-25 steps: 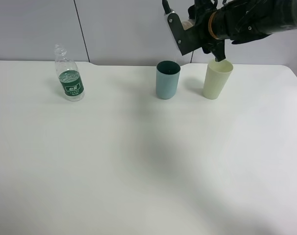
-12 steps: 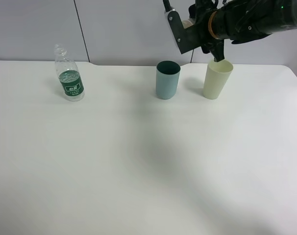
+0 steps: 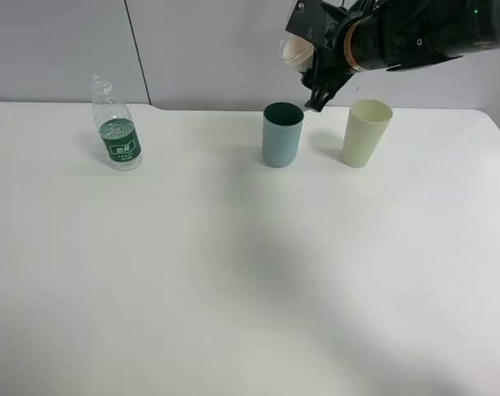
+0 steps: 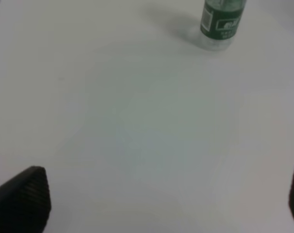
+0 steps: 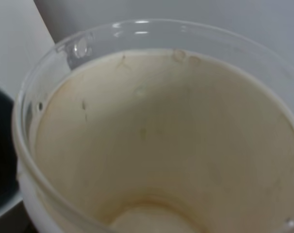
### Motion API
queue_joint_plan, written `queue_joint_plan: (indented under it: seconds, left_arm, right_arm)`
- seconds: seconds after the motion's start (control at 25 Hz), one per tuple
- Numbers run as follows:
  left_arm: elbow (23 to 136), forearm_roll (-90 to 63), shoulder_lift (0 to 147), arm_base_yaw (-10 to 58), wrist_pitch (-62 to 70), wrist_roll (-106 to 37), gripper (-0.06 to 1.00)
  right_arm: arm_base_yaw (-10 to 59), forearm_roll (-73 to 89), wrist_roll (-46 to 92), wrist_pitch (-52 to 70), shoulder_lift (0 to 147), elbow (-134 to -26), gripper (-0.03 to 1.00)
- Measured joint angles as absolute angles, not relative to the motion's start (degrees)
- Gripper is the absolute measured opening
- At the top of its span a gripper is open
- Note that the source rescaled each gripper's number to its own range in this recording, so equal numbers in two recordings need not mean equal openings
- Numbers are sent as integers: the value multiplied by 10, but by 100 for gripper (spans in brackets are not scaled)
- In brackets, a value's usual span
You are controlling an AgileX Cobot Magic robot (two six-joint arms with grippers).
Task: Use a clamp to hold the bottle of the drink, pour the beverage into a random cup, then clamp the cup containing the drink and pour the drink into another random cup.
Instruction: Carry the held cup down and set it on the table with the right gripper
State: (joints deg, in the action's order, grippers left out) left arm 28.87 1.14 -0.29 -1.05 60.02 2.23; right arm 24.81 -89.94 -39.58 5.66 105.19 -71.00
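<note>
right pincer (image 3: 309, 62) grasping tilted cream cup (image 3: 295, 51) | teal cup (image 3: 282, 134) at 6 o'clock, just below | left pincer (image 4: 161, 204) released, well apart

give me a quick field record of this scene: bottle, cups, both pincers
bottle: clear bottle with green label, upright at the table's far left, uncapped as far as shows
teal cup: teal cup upright, mid table
cream cup: cream cup upright, right of the teal one
held cup: pale cup raised above the teal cup, tipped; interior looks stained
right pincer: right pincer carries the pale cup
left pincer: left pincer open over bare table, short of the bottle
</note>
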Motion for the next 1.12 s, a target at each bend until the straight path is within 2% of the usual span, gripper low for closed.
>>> queue_joint_plan:
  seconds: [0.28, 0.52, 0.68, 1.0, 1.12]
  left_arm:
    - [289, 11, -3, -10, 600, 22, 100]
    - [289, 11, -3, -10, 600, 22, 100]
    - [289, 11, -3, -10, 600, 22, 100]
    - [289, 11, -3, -10, 600, 22, 100]
    - [289, 11, -3, -10, 600, 22, 100]
  right_arm:
    - [248, -821, -517, -108, 1010, -710, 1]
    - [263, -705, -508, -246, 999, -710, 1]
    - [298, -579, -409, -258, 999, -710, 1]
    - [402, -285, -81, -255, 1014, -689, 1]
    - [427, -194, -10, -251, 1041, -680, 1]
